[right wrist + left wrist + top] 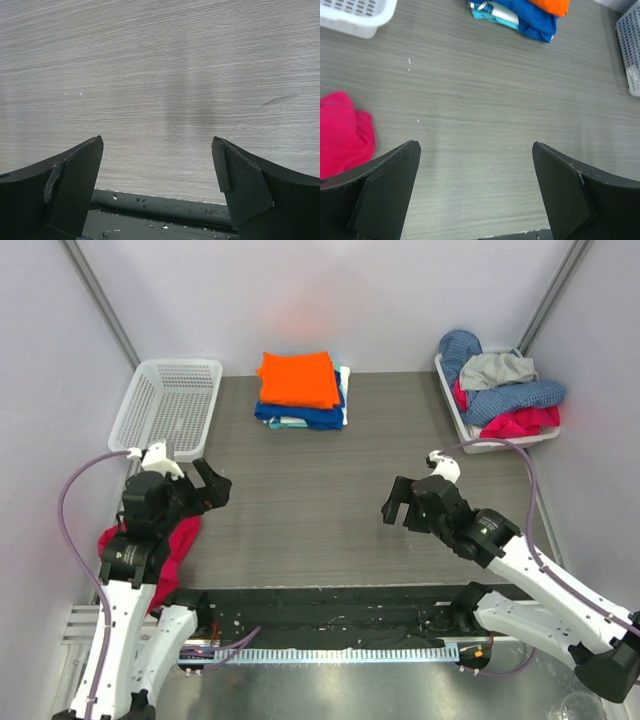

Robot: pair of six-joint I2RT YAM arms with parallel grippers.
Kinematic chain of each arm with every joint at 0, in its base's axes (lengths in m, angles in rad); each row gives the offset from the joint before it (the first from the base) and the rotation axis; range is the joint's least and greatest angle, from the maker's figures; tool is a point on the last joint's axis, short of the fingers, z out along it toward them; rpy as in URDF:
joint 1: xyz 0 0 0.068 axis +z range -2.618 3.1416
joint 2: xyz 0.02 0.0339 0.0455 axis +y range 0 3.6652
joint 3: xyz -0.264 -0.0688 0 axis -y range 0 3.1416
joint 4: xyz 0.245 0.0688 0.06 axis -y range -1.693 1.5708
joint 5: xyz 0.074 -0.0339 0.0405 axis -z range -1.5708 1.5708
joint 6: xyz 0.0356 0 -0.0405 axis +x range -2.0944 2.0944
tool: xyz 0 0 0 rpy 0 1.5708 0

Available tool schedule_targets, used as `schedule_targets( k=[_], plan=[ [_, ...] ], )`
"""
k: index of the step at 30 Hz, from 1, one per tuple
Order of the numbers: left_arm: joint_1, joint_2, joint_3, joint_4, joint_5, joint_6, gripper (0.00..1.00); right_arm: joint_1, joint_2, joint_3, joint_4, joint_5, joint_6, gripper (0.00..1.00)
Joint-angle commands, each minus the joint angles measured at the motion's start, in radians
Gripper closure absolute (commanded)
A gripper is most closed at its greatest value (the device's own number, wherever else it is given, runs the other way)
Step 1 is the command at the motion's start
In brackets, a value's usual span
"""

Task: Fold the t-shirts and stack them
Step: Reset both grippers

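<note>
arms (pixel 108 625): white shells, black joints | cables (pixel 62 512): lilac | pincers (pixel 213 483): black

Orange t-shirt (pixel 297 378), royal blue t-shirt (pixel 312 419), pale teal t-shirt (pixel 480 12). Surface (pixel 320 510): grey, wood-grain streaks. Loose cloth (pixel 172 548): magenta. Basket (pixel 140 410): white mesh. Tray (pixel 500 447): white. Cables (pixel 72 485): purple.

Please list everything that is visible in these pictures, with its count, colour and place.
folded t-shirts: one stack, orange on top, blue, teal and white below, far centre
loose clothes: one pile, blue, grey, pink-red, in right basket
right basket: one, white, far right
left basket: one, white, far left
pink cloth: one, near left, beside left arm
table: one, grey wood-grain
left gripper: black, open
right gripper: black, open
</note>
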Motion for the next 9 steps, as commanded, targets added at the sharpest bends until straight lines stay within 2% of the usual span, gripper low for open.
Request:
schedule_targets(
  k=[1, 9],
  plan=[
    [-0.024, -0.077, -0.058, -0.057, -0.049, -0.016, 0.00, 0.039, -0.066, -0.019, -0.024, 0.073, 0.059, 0.00],
    [-0.030, -0.172, -0.081, -0.067, -0.167, -0.044, 0.00, 0.063, -0.068, 0.012, -0.097, 0.118, 0.068, 0.00]
  ],
)
